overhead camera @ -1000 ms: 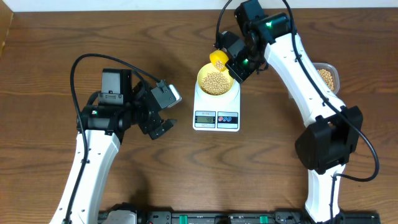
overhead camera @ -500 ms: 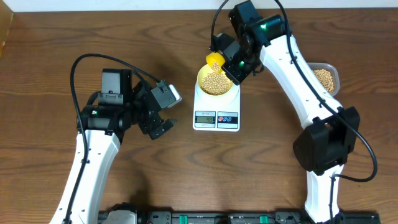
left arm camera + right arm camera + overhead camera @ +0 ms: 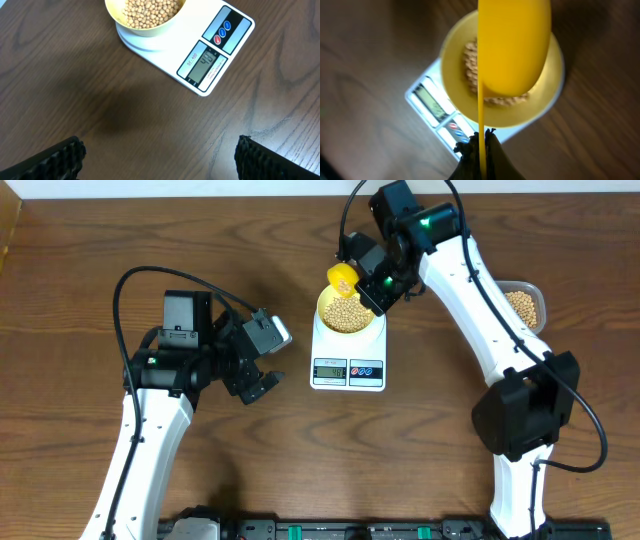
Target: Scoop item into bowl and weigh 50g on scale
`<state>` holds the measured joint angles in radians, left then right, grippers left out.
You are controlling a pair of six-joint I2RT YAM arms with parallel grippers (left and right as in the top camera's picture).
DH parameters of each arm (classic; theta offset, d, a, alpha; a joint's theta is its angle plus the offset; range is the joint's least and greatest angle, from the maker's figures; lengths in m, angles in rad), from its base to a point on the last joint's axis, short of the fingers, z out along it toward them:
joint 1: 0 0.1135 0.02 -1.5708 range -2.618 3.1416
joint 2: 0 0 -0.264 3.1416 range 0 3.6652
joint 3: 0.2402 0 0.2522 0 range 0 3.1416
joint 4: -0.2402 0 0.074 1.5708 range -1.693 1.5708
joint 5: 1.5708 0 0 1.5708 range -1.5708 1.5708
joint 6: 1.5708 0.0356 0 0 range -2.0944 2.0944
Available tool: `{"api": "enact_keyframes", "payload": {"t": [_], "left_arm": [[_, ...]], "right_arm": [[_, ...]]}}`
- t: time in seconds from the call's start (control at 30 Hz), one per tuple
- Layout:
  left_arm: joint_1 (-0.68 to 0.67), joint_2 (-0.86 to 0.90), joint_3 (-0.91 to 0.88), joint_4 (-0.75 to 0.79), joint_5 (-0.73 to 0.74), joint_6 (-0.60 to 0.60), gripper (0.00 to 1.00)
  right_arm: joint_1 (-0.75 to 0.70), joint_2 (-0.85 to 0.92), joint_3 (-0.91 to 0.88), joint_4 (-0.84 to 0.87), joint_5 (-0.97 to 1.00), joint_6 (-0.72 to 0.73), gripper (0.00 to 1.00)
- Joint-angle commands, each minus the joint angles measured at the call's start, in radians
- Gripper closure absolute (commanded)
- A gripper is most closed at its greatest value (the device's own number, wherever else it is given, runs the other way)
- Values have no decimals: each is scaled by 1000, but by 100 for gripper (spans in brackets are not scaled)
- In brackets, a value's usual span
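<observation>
The right gripper (image 3: pixel 480 146) is clamped tight on the thin handle of a bright yellow plastic scoop (image 3: pixel 515 50), jaws pressed together around it. Straight out from its fingertips the scoop head hangs over a small round pale yellow bowl (image 3: pixel 451 65), with its smooth back turned to the wrist camera and hiding the middle of the bowl. Whether the scoop touches the bowl cannot be told. Just below the scoop, inside the bowl, lie many small round tan-beige beans (image 3: pixel 470 60), the load heaped across the bottom. The bowl stands on the platform of a white rectangular digital scale (image 3: pixel 434 104), whose grey display and three round buttons sit beyond the bowl's rim, towards the robot's side. The digits are too blurred to read from here.

From overhead the right gripper (image 3: pixel 366 278) holds the scoop (image 3: pixel 344 277) at the far rim of the bowl (image 3: pixel 322 308). Farther off, past the right arm, a clear rectangular plastic tub (image 3: pixel 528 288) holds more beans.

The left gripper (image 3: pixel 160 160) stands with its fingers spread wide and holds nothing, above bare dark brown wooden table (image 3: pixel 75 90). Ahead of it sit the scale (image 3: pixel 215 55) and the bowl (image 3: pixel 145 31) with its beans (image 3: pixel 150 10), well apart from the fingers
</observation>
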<state>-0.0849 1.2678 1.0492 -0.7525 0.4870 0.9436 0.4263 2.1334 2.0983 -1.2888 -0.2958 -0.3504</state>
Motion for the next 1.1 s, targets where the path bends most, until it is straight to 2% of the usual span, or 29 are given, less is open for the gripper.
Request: {"api": "enact_keyframes", "payload": {"t": [0.0,0.47,1.07], "left_arm": [[4,6,-9,-2,-6,10,2],[4,6,-9,-2,-6,9,2],[4,6,-9,-2,-6,9,2]], "right_arm": [[-38,2,24,7,-172,51,99],[-141,2,24,6,-382,66,99],[-144,2,24,11,-340,66,99]]}}
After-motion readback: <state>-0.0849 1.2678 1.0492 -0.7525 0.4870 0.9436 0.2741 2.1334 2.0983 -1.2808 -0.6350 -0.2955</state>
